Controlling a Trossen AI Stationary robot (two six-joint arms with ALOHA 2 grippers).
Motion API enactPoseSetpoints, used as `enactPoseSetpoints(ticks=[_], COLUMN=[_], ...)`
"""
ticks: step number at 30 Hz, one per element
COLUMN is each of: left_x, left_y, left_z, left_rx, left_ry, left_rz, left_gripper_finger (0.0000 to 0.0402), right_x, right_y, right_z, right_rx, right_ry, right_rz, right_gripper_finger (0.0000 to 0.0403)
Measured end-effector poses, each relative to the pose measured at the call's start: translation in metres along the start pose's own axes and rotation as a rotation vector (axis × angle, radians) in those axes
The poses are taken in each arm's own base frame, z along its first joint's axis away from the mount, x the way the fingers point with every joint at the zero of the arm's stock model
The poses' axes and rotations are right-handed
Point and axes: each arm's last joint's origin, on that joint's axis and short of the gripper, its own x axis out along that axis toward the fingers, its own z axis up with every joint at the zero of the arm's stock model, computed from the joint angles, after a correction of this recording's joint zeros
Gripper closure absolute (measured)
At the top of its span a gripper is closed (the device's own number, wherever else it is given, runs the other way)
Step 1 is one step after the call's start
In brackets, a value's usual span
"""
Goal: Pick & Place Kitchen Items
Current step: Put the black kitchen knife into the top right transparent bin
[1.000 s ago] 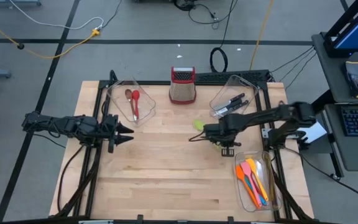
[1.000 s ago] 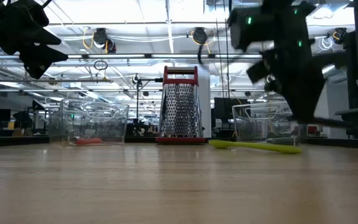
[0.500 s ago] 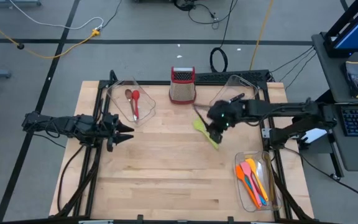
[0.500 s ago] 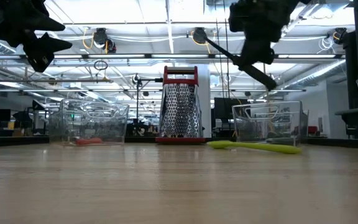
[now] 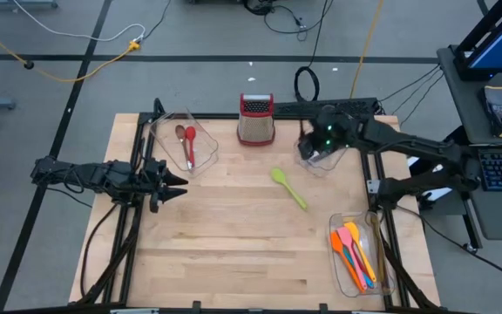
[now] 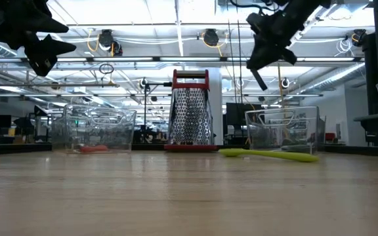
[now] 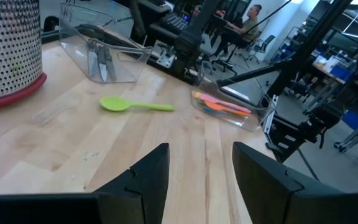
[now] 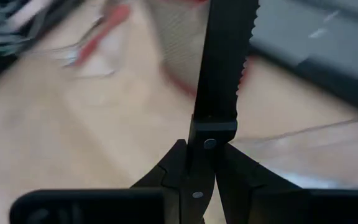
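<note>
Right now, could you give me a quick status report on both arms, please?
Right claw shut on black serrated knife, up over the rear-right bin. Left claw open, waiting at table's left edge. Green spoon loose mid-table. Nothing in the way.

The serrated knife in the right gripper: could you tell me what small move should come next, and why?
Probably lower it and release: the right gripper is shut on the serrated knife and hangs above the knife bin, not yet inside.
</note>
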Motion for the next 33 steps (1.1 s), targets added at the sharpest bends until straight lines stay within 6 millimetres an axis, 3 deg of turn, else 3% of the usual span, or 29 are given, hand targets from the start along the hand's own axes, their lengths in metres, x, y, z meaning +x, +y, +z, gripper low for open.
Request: enactPoseSetpoints(ticks=[7, 13, 22, 33], left_x=[0.0, 0.0, 0.0, 0.0], left_y=[0.0, 0.0, 0.0, 0.0], left_z=[0.0, 0.0, 0.0, 0.0], left_rx=[0.0, 0.0, -0.006, -0.003], left_ry=[0.0, 0.0, 0.0, 0.0], left_rz=[0.0, 0.0, 0.0, 0.0], left_gripper_finger=[0.0224, 0.0224, 0.0224, 0.0224], right_x=[-0.008, -0.009, -0.01, -0.013], right_y=[-0.034, -0.048, -0.055, -0.063], right_z=[0.014, 0.019, 0.018, -0.004], right_rx=[-0.211, -0.54, -0.884, -1.149], right_ry=[-0.076, -0.038, 0.07, 0.379], right_rz=[-0.232, -0.374, -0.396, -0.33], right_gripper_finger=[0.0356, 0.0356, 0.0356, 0.0356])
